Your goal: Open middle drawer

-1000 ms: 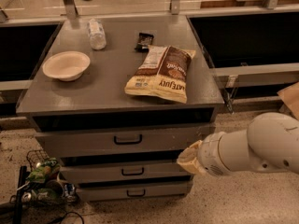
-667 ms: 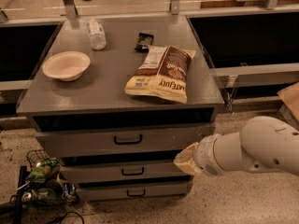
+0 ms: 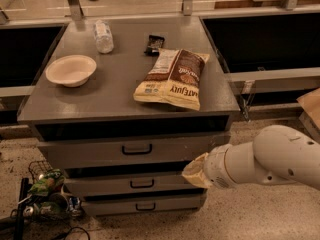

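Gripper [image 3: 193,173] sits right at the right end of the middle drawer [image 3: 100,185]. It's shut; can't tell whether it holds anything. The drawer's handle [image 3: 142,183] is off to its left, nothing blocking it. Three drawers total. Up-left on the cabinet top [image 3: 115,91]: one bowl [image 3: 71,70], one bottle [image 3: 103,36], one chip bag [image 3: 172,78], one snack bar [image 3: 154,43].

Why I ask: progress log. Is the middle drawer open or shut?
Looks shut: the middle drawer has its front not pulled out; the gripper is at its right end.
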Motion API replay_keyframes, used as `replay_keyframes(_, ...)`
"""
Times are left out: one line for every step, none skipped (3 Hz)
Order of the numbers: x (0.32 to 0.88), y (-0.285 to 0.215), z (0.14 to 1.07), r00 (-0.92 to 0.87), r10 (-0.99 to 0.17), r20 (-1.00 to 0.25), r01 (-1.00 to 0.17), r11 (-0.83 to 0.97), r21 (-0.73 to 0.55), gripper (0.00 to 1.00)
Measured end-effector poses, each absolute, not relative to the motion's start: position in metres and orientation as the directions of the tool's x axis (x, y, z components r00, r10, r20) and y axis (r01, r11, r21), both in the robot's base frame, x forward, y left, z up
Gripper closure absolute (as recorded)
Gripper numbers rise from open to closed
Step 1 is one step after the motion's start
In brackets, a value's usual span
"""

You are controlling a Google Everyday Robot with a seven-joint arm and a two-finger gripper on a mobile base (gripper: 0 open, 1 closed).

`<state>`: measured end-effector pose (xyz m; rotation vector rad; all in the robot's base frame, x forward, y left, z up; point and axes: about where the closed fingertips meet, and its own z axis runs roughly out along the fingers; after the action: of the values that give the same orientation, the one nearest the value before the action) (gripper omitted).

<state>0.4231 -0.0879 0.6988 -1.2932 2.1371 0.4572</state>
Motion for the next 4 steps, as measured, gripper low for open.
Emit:
replay_keyframes(0.424,-0.067,0.695,-0.324,-0.673,-0.665,-0.898,0.440,-0.008,1.00)
replay_keyframes(0.432,-0.033,0.680,-0.277,-0.678,-0.681,-0.926,0.378,0.000,1.00)
replay_keyframes(0.432,-0.033,0.680,-0.277,-0.678,-0.681,-0.926,0.378,0.000,1.00)
replay_keyframes(0.432,-0.035,0.668,-0.306,-0.675,-0.672,-0.915,0.403,0.012,1.00)
